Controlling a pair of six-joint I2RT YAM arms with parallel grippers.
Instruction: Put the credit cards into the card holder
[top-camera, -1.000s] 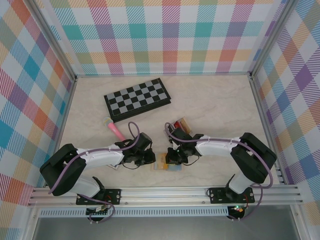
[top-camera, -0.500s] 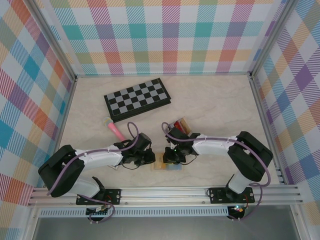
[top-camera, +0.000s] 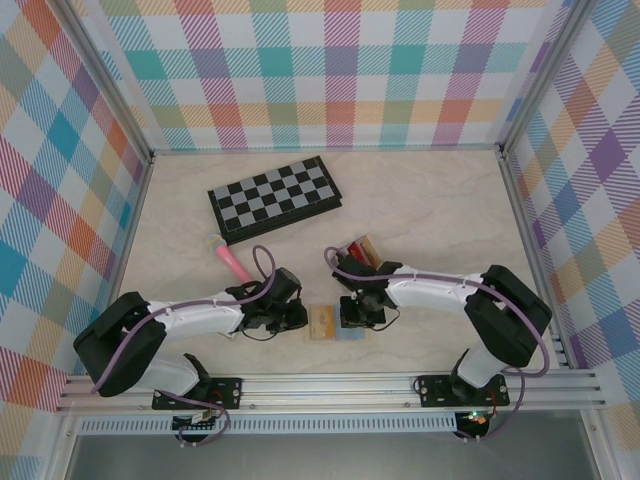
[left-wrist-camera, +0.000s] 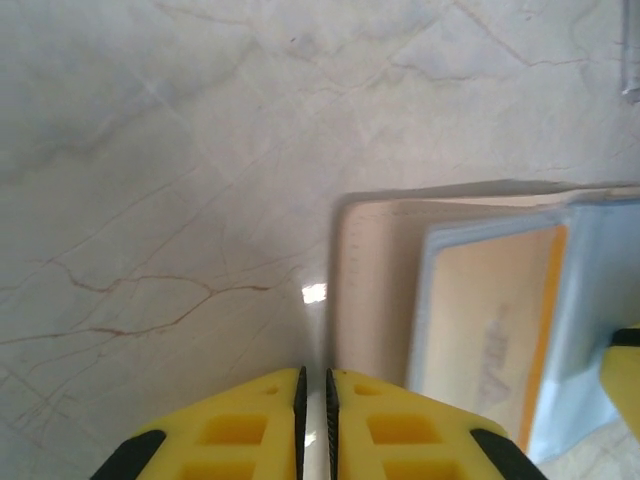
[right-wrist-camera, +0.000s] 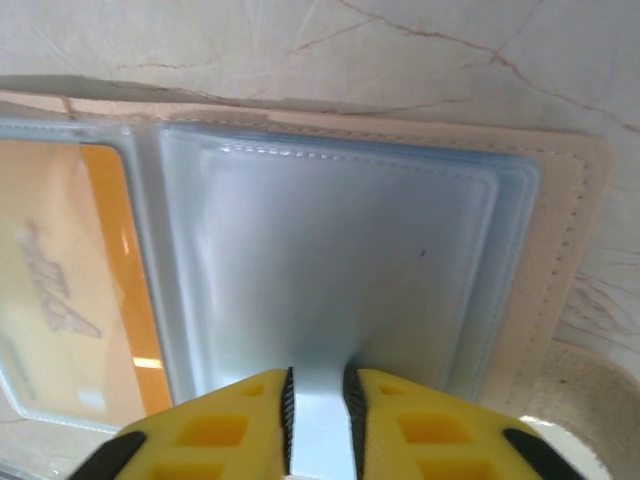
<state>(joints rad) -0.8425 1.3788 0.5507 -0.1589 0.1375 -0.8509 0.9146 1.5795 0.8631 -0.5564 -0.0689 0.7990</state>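
Top camera high behind arms (top-camera: 190, 318) (facing down), 2 wrist cameras near table (left-wrist-camera: 150, 150) — sharing orange card (left-wrist-camera: 490, 330).

A credit card (right-wrist-camera: 70, 280) sits in the card holder (top-camera: 322, 322), near the table's (top-camera: 440, 210) front edge; the chessboard (top-camera: 274, 198) lies behind

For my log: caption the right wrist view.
Right gripper jaws astride a clear sleeve of the card holder; orange card sleeved beside.

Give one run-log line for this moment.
left end effector: slightly open beside wallet edge | right end effector: pinching clear sleeve | orange card: inside neighbouring sleeve | wallet: open on table
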